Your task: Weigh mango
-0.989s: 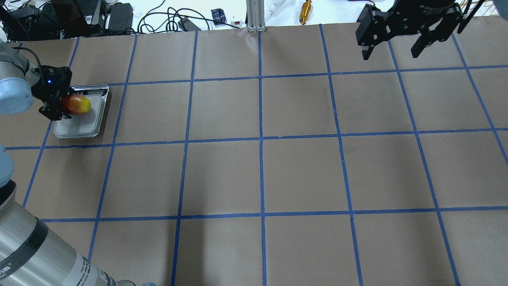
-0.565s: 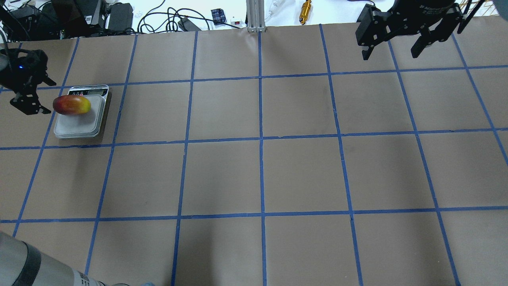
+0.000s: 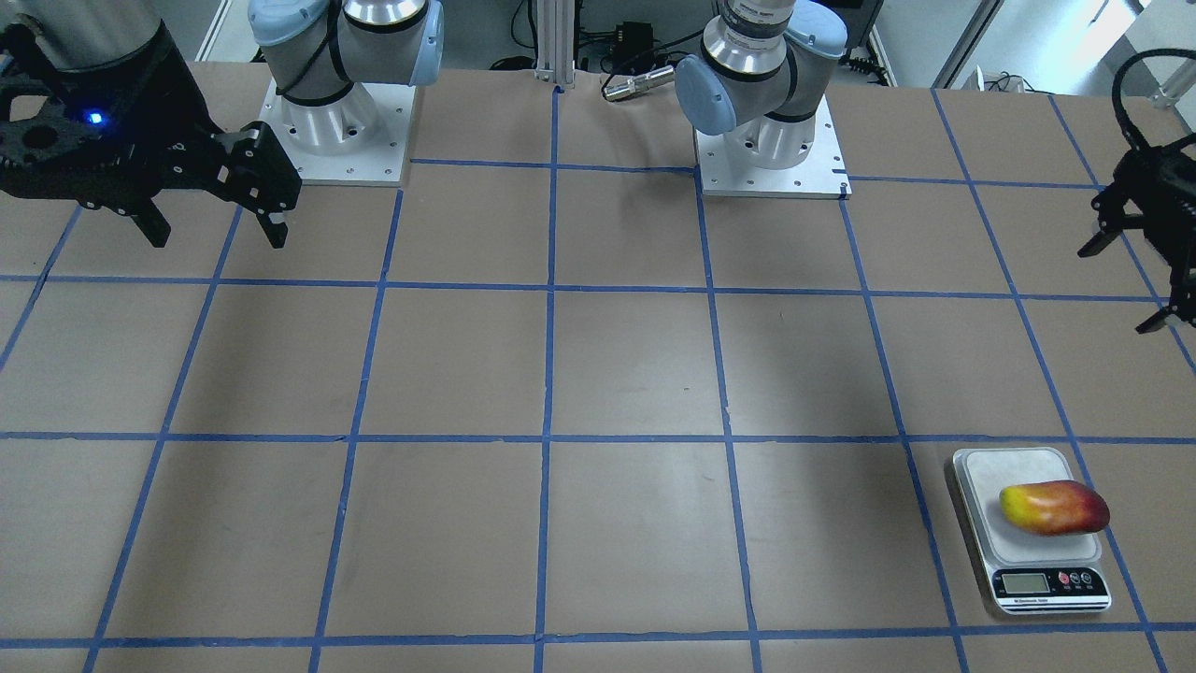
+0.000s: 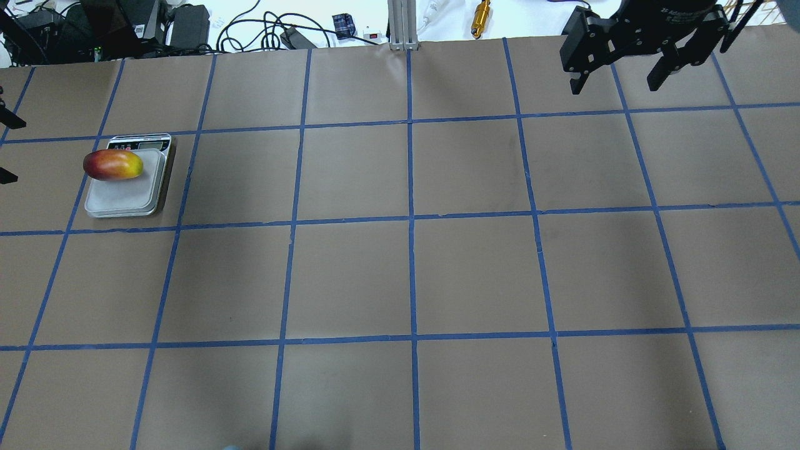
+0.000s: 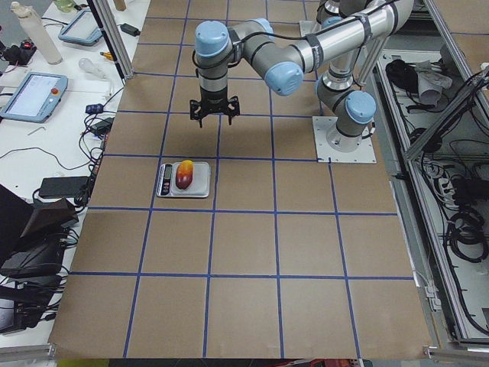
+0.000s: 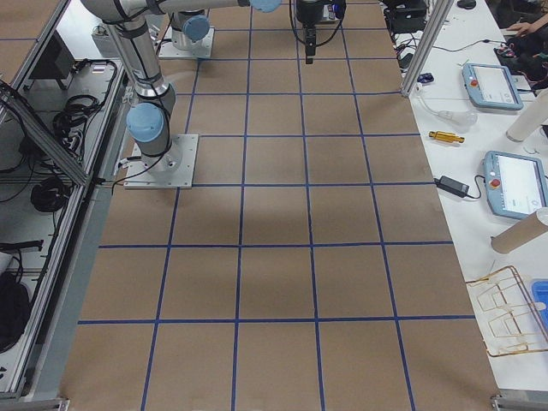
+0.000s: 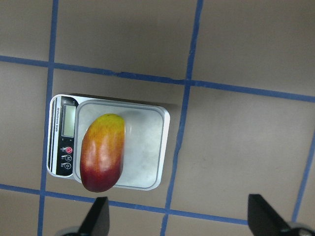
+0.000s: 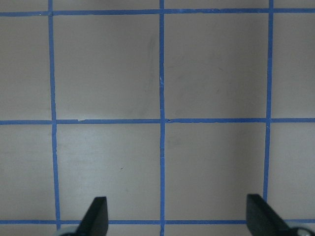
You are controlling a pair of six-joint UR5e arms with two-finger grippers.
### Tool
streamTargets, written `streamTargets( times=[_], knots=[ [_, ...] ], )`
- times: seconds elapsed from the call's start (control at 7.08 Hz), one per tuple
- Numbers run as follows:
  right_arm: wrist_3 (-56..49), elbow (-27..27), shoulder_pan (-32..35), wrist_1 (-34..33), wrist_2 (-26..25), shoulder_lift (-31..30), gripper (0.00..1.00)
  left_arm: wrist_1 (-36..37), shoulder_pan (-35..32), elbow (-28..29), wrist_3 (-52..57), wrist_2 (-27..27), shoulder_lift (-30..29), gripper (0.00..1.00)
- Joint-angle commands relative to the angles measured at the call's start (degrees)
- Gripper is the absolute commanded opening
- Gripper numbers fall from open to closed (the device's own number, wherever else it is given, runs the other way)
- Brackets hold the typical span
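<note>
The mango (image 4: 113,165) lies on its side on the kitchen scale (image 4: 122,199) at the table's far left, its red end overhanging the platform's left edge. It also shows in the front view (image 3: 1054,508) and in the left wrist view (image 7: 102,152). My left gripper (image 3: 1121,288) is open and empty, raised above the table and well apart from the scale (image 3: 1014,467). Only its fingertips (image 4: 12,123) show at the overhead view's left edge. My right gripper (image 4: 615,86) is open and empty, high over the far right of the table.
The two arm bases (image 3: 332,131) stand on the robot's side. An aluminium post (image 4: 403,25), cables and a gold cylinder (image 4: 481,15) lie past the far edge. Blue tape divides the brown table (image 4: 412,275) into squares.
My left gripper was at the mango's red end, then drew away to the left and almost out of the overhead view. The mango stayed on the scale. The right arm has not moved.
</note>
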Motion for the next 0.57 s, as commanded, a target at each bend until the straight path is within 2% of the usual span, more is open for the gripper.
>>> streamTargets(
  times=[0.0,0.14,0.42],
  knots=[
    [0.0,0.0,0.0,0.0,-0.02,-0.05,1.0,-4.43,-0.53,-1.37,-16.94,-0.56,5.01,1.0],
    [0.0,0.0,0.0,0.0,-0.02,0.03,1.0,-4.7,-1.84,-1.63,-25.83,-1.0,5.81,1.0],
    [0.0,0.0,0.0,0.0,0.06,-0.05,1.0,-4.62,-9.37,-1.46,-42.0,-0.39,6.34,1.0]
  ],
)
